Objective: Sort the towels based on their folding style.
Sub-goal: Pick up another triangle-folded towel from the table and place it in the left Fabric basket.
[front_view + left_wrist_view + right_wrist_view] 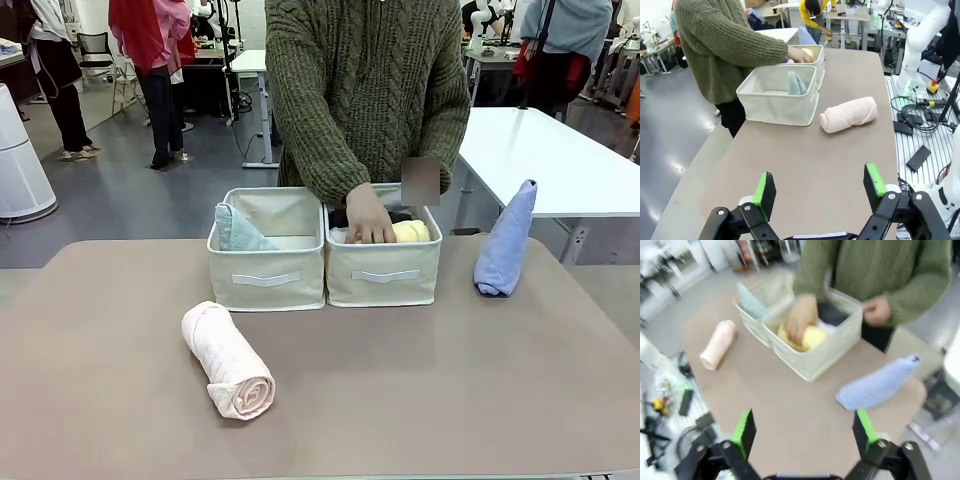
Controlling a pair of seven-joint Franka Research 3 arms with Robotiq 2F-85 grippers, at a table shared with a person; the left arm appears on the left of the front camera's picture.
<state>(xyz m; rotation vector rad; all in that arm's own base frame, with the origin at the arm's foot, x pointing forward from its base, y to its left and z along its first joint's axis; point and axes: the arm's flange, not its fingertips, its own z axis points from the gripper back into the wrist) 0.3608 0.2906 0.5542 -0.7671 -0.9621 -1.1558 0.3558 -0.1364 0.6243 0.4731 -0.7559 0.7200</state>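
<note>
Left gripper [819,187] and right gripper [805,429]: jaws apart, empty. We count one pale pink rolled terry towel [228,360] nearest and one light blue folded terry towel [506,240] at the right. There are two side-by-side cream fabric bins [266,280]: one pale teal folded towel [238,230] in the left, and one pale yellow rolled towel [412,232] under a person's hand [369,218] in the right. Taupe tabletop [420,400]; white tables [560,160] and people [155,60] behind.
</note>
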